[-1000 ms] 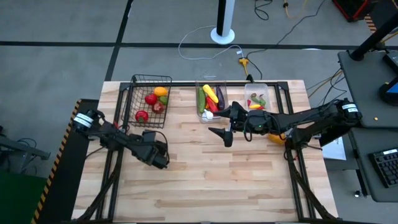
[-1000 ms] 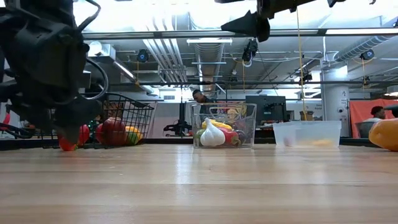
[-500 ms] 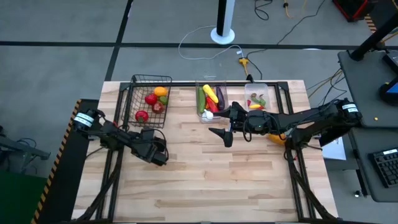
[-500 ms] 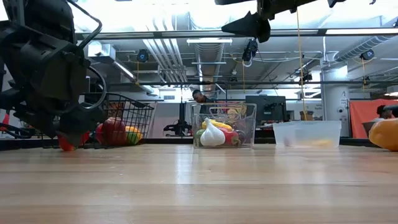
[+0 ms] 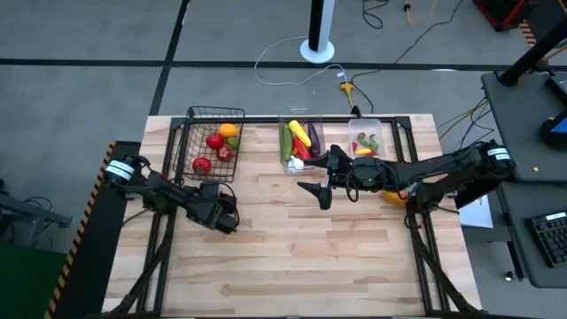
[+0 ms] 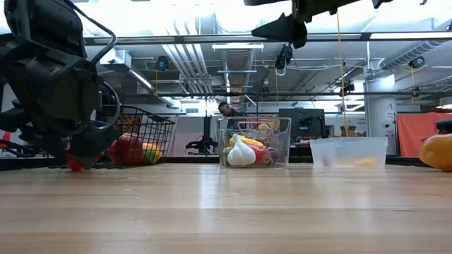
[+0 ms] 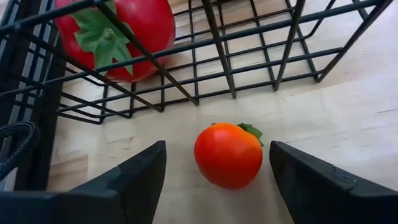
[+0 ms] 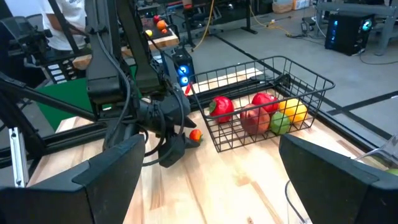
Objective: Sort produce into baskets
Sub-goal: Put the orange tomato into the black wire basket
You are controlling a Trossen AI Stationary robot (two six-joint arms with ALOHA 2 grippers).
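1. The left gripper (image 7: pixel 214 168) sits low over the bench (image 5: pixel 292 257), just outside the near end of the black wire basket (image 5: pixel 213 142). Its fingers (image 7: pixel 134 180) are open and straddle a small tomato (image 7: pixel 228 154) that rests on the wood; no contact with it is visible. The spread is wider than the fruit, which suits a pickup approach.

2. The tomato lies just beside the basket wall, outside the mesh. A larger red tomato (image 7: pixel 118 31) with a green calyx lies inside, close behind the wire. Judgement: the loose tomato belongs with the red produce in this basket.

3. The right gripper (image 5: pixel 321 189) hangs above the bench centre, at 6 o'clock from the tall clear bin (image 5: pixel 299 142). Its fingers (image 8: pixel 112 168) are fully open and hold nothing. This arm appears to be waiting.

4. The tall clear bin holds long produce and a white garlic bulb (image 6: pixel 241 153). The shallow clear bin (image 5: pixel 366 140), at 3 o'clock from it, holds a few small pieces.

5. An orange-yellow pepper (image 6: pixel 438 152) lies on the bench at the 3 o'clock side, partly under the right arm, unsorted.

6. The bench is light wood planking on a black frame. The room beyond is a workshop with exposed ceiling ducts, cables on a grey floor and a person (image 6: pixel 226 109) far behind the bins.
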